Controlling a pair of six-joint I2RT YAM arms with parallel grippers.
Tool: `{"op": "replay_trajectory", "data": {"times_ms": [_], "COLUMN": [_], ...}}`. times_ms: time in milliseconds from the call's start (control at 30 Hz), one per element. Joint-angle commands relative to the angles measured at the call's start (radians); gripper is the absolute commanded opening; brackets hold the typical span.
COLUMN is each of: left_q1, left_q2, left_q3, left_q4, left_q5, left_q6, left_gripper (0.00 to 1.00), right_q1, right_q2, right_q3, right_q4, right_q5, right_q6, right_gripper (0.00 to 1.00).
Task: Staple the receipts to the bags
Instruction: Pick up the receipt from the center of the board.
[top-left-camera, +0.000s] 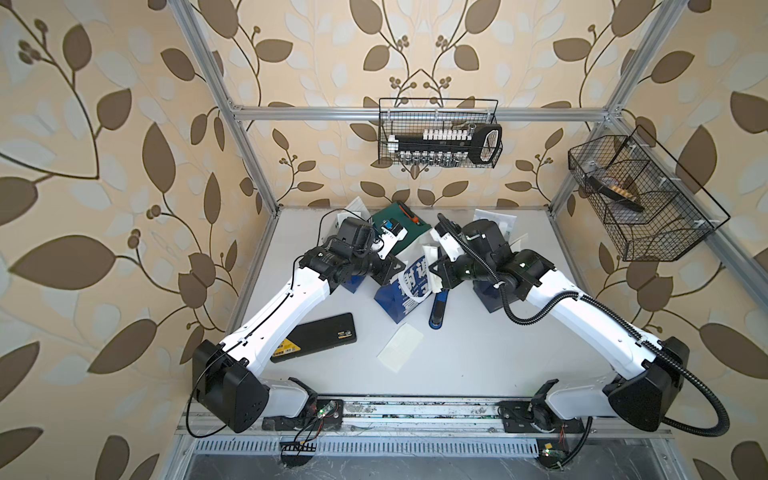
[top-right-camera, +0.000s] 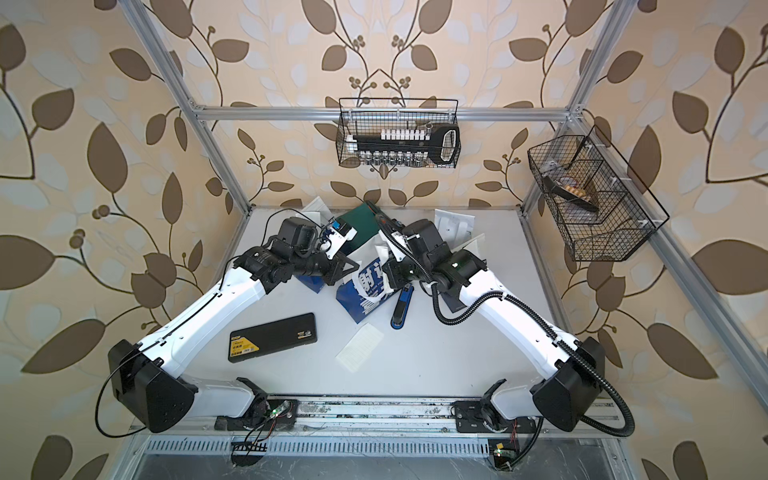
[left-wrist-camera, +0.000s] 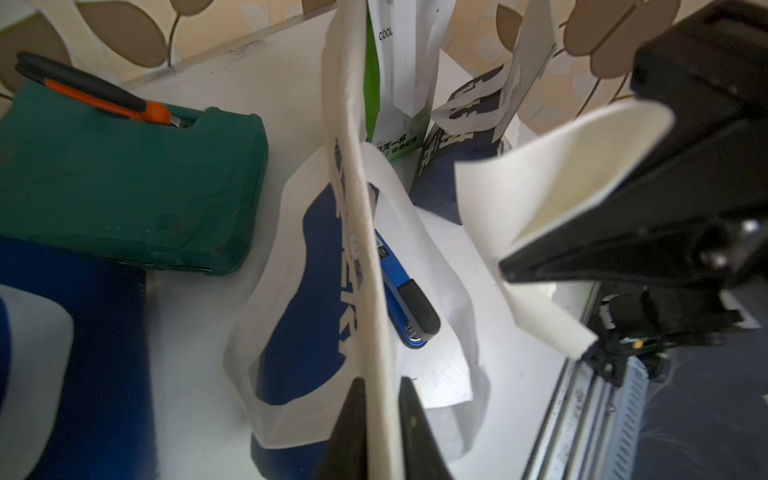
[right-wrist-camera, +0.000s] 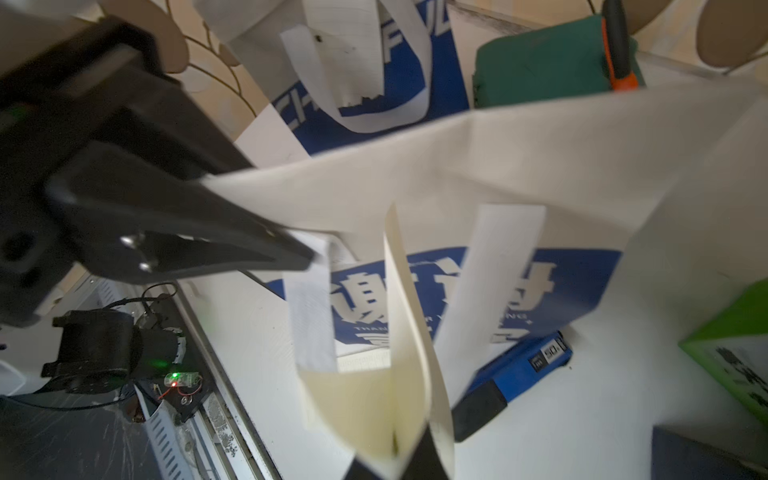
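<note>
A navy-and-white bag (top-left-camera: 397, 301) (left-wrist-camera: 307, 291) stands mid-table between both arms. In the left wrist view my left gripper (left-wrist-camera: 380, 386) straddles its cream top rim (left-wrist-camera: 357, 232), jaws a little apart with a finger on each side. My right gripper (right-wrist-camera: 399, 449) is shut on a curled cream receipt (right-wrist-camera: 409, 332) (left-wrist-camera: 561, 178) beside that rim. A second receipt (top-left-camera: 401, 347) lies flat near the front. A green-and-white bag (left-wrist-camera: 399, 124) and another navy bag (left-wrist-camera: 457, 137) stand behind. More navy bags lie partly hidden under the arms.
A blue-and-black stapler (top-left-camera: 438, 309) (left-wrist-camera: 409, 299) lies on the table right of the bag. The dark green case (top-left-camera: 399, 226) with an orange-handled tool sits at the back. A flat black box with a yellow label (top-left-camera: 316, 336) lies front left. Wire baskets (top-left-camera: 440, 133) hang on the walls.
</note>
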Motion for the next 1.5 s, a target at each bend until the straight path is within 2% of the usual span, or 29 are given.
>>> {"op": "replay_trajectory", "data": {"times_ms": [0,100,400,700,867,1233,1467], "left_q1": [0.023,0.033,0.034,0.034,0.036,0.035,0.034], "left_q2": [-0.014,-0.018,-0.005,0.002,-0.007,-0.031,-0.023], "left_q3": [0.052,0.044,0.05,0.066,0.06,0.103,0.096], "left_q4": [0.056,0.07,0.057,0.055,0.058,0.022,0.058], "left_q5": [0.103,0.137,0.139,0.129,0.112,0.194,0.23], "left_q6": [-0.006,0.01,0.044,0.042,0.032,0.025,-0.026], "left_gripper": [0.3,0.35,0.37,0.38,0.37,0.39,0.39], "right_q1": [0.007,0.007,0.011,0.041,0.047,0.047,0.047], "right_q2": [0.06,0.078,0.099,0.143,0.123,0.089,0.048], "right_q3": [0.028,0.002,-0.026,-0.023,-0.072,-0.09,-0.084], "right_q4": [0.028,0.087,0.157,0.164,0.207,0.247,0.269], "right_q5": [-0.047,-0.058,-0.107,0.026,0.079,0.035,0.002], "right_q6": [-0.045,-0.052,-0.066,-0.07,-0.059,-0.019,-0.009], "right_gripper": [0.03,0.03,0.04,0.04,0.03,0.03,0.03]}}
